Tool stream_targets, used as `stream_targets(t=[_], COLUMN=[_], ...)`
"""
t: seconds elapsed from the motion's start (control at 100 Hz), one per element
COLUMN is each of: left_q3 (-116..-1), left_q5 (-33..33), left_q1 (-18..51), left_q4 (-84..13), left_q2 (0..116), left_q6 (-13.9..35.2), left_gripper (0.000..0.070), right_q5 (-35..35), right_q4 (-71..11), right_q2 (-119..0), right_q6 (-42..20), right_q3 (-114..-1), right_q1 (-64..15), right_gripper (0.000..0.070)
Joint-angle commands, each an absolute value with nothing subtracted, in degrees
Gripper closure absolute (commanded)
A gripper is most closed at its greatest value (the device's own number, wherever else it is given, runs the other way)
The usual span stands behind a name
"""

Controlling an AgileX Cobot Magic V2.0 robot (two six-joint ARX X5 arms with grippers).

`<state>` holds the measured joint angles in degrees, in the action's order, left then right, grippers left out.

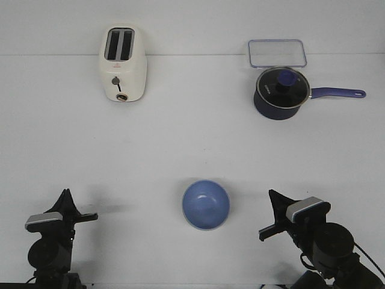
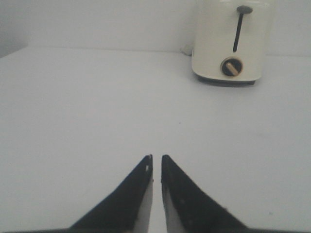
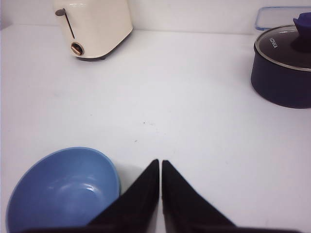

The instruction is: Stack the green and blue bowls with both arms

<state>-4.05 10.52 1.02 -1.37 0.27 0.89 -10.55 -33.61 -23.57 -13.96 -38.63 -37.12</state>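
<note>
Blue bowl [image 1: 206, 204] sits upright near the table's front, between the arms; no green bowl in view. Looks light, rigid, smooth: pinch the rim. Left gripper [image 2: 156, 162] and right gripper [image 3: 161, 165] pressed together, empty.

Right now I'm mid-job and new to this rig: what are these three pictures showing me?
One camera looks forward over a white table; the other two ride on the arms' wrists. The left gripper and the right gripper are both shut and hold nothing. A blue bowl sits upright between them, nearer the right one. At the far side stand a cream toaster, a dark blue lidded saucepan and a clear container lid. No green bowl shows separately.
</note>
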Motion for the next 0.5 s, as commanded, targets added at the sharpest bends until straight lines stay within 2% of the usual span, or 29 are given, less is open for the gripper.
stream_targets(t=[0.0,0.49], left_q3=[-3.42,-0.80], left_q5=[9.98,9.26], left_q1=[0.86,0.95], left_q4=[0.21,1.65], left_q2=[0.16,0.16], left_q6=[-0.14,-0.25], left_gripper=[0.0685,0.0685], right_q5=[-10.57,-10.57], right_q4=[-32.64,-32.62], right_q2=[-23.57,-23.57], right_q6=[-14.76,-14.76], right_q3=[-39.22,-39.22], right_q1=[-37.65,-37.65], right_gripper=[0.0690,0.0690])
